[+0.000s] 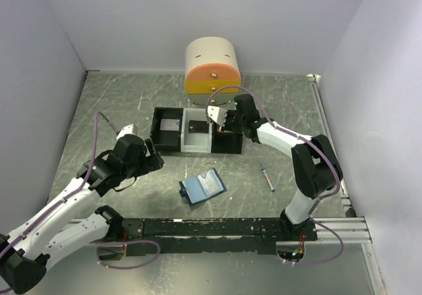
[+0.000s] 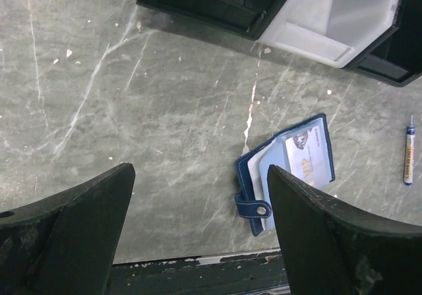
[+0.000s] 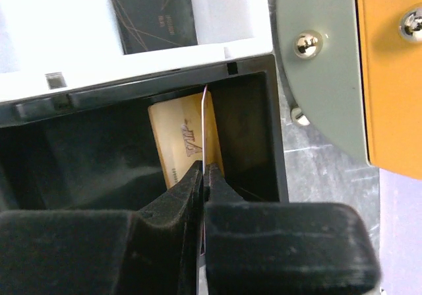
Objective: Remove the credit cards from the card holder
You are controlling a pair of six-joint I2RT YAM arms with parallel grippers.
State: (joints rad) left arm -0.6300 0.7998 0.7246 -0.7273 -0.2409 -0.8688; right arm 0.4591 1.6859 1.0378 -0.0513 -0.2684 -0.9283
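Nearest the lens: the right claw [image 3: 203, 173], black fingers [image 3: 175, 206] squeezed tight on a thin card [image 3: 205, 127] seen edge-on. Hangs over the right-hand black bin of the tray [image 3: 278, 130], with a gold card [image 3: 173, 140] already leaning inside and a dark card [image 3: 155, 14] lying in the white middle bin. Looks like a drop about to happen.

Risks from here, as judged:
- Letting go with the thin card upright and close to the bin's wall, so landing on the rim or wedging on edge against the gold card instead of lying flat.
- Opening too slowly, so dragging it back out stuck to a finger.
- Lifting off crooked and nudging the tray.

Farther off, the wallet [image 1: 202, 187], lying open on the table [image 1: 132, 110], well apart from the tray, with at least one pocketed card [image 2: 306, 160] showing inside. Left claw [image 2: 201, 173] near it, to its left, spread wide and gripping nothing. Wallet not pinned down by anything, so likely to slide or flip shut under a tug at a snug slot. Pen [image 1: 267, 176] near on the right, easy to knock.
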